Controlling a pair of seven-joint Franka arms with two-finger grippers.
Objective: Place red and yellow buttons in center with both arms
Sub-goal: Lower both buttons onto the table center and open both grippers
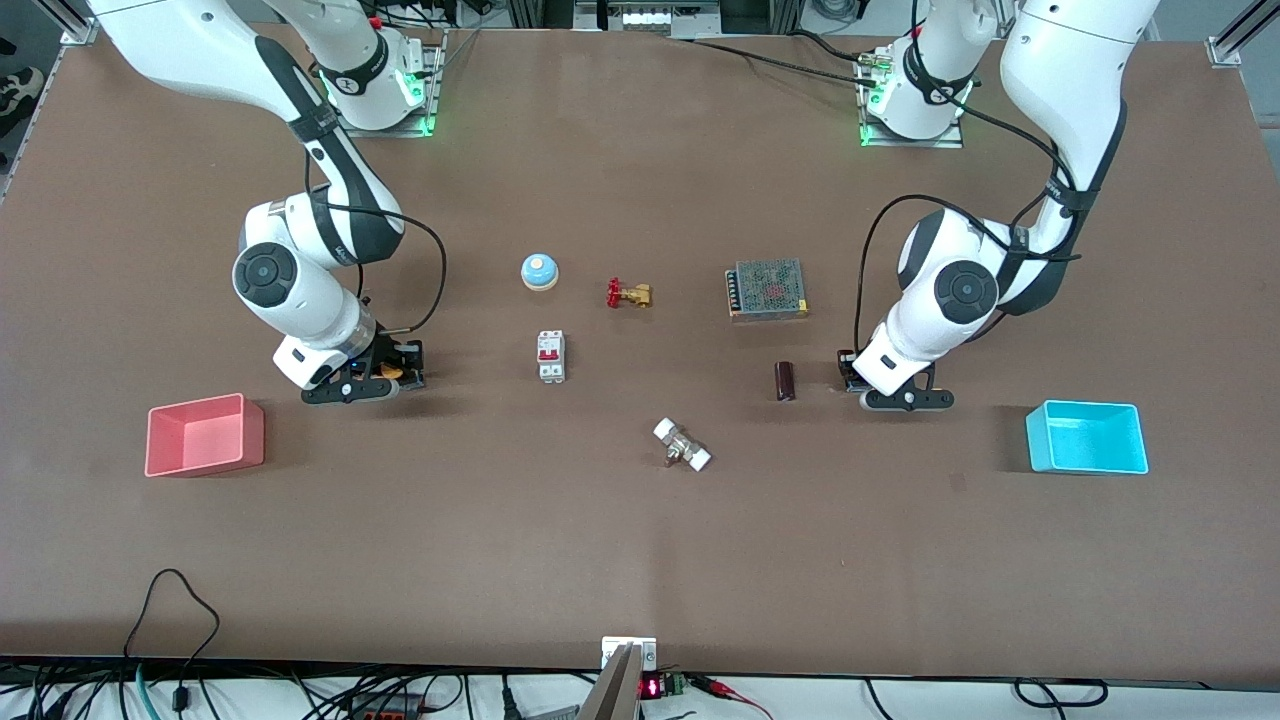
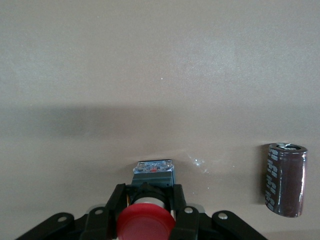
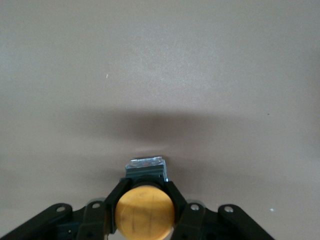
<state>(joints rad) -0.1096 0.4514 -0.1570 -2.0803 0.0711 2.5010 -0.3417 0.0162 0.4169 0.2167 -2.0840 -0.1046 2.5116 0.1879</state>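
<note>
Both buttons are already gripped. The red button [image 2: 145, 221] is clamped in the left gripper [image 2: 146, 210], fingers closed on the neck just under the round cap, dark body sticking out past the fingertips. The yellow button [image 3: 145, 211] is clamped the same way in the right gripper [image 3: 145, 207].

Handling judgement: small, rigid, light parts; the smooth domed caps are probably slippery (the neck below the cap is the safer hold, as taken here). No fragility expected at gentle set-down.

The brown worktop [image 1: 640, 540] is flat, matte and plain under both grippers. A dark capacitor [image 2: 285, 180] lies near the left gripper, toward the middle. Between the two grippers sit a breaker [image 1: 550, 356], a blue bell [image 1: 539, 271], a brass valve [image 1: 628, 294], a white-capped fitting [image 1: 682, 445] and a mesh power supply [image 1: 767, 289], so free room in the centre is moderate. A pink bin [image 1: 204, 434] and a cyan bin [image 1: 1087, 437] stand outward of the grippers.
</note>
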